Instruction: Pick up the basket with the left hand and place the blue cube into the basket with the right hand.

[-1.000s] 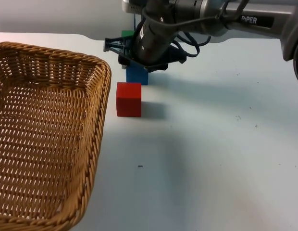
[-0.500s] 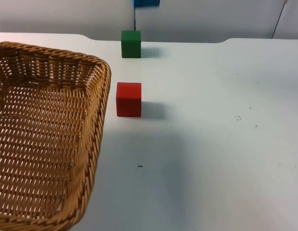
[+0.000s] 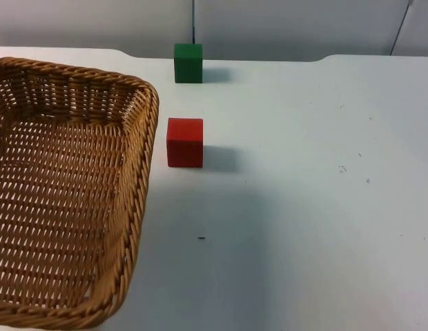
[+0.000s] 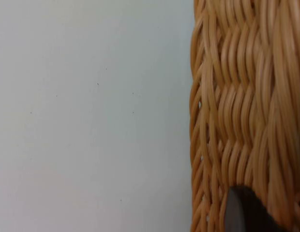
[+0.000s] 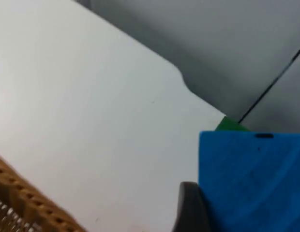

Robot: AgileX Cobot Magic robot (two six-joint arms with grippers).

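Note:
The wicker basket [image 3: 69, 193] takes up the left side of the top view, its woven rim [image 4: 237, 111] close against my left gripper [image 4: 251, 205], which is shut on that rim; one black fingertip [image 4: 243, 212] lies on the weave. The blue cube [image 5: 251, 174] sits in my right gripper [image 5: 251, 212], shut on it, with a dark fingertip [image 5: 188, 208] pressed on its side. From the right wrist view the cube hangs above the table, with the basket's rim [image 5: 24, 200] below and off to one side.
A red cube [image 3: 184, 142] stands just right of the basket's rim. A green cube [image 3: 188, 63] sits at the table's far edge by the grey wall, and its corner [image 5: 230, 124] peeks out behind the blue cube. White table stretches to the right.
My right arm has lifted the blue cube from beside the red cube and left the top view. The basket has barely moved.

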